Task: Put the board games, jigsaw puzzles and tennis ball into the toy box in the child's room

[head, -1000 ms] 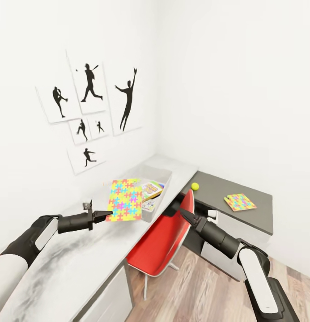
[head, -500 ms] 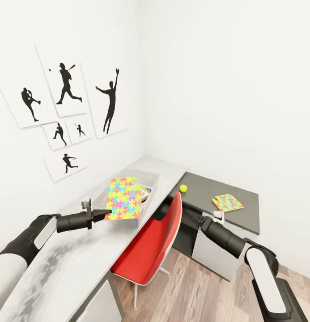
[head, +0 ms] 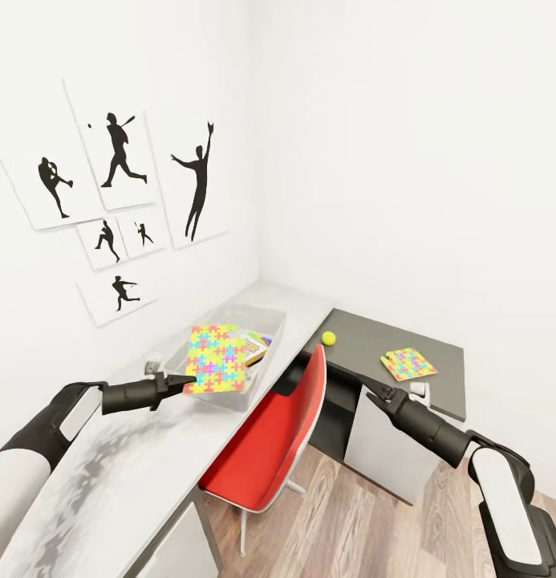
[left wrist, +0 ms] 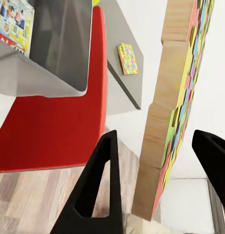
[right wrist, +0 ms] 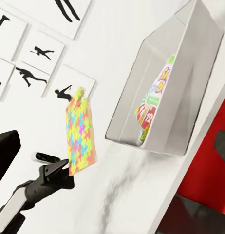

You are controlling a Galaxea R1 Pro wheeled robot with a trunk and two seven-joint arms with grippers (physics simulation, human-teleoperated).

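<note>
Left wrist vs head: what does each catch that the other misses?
Left wrist alone: the held puzzle's pale wooden edge, close up between the left gripper's fingers.

Head alone: the wall pictures, the right gripper hanging beside the dark side unit, the table top.

Both: the held puzzle, the second puzzle on the side unit, the toy box with a game inside, the tennis ball, the red chair, the wood floor.

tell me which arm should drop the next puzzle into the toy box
Left. Its hand already grips a jigsaw puzzle right at the toy box on the table. The right hand is empty, over by the lower dark unit.
</note>
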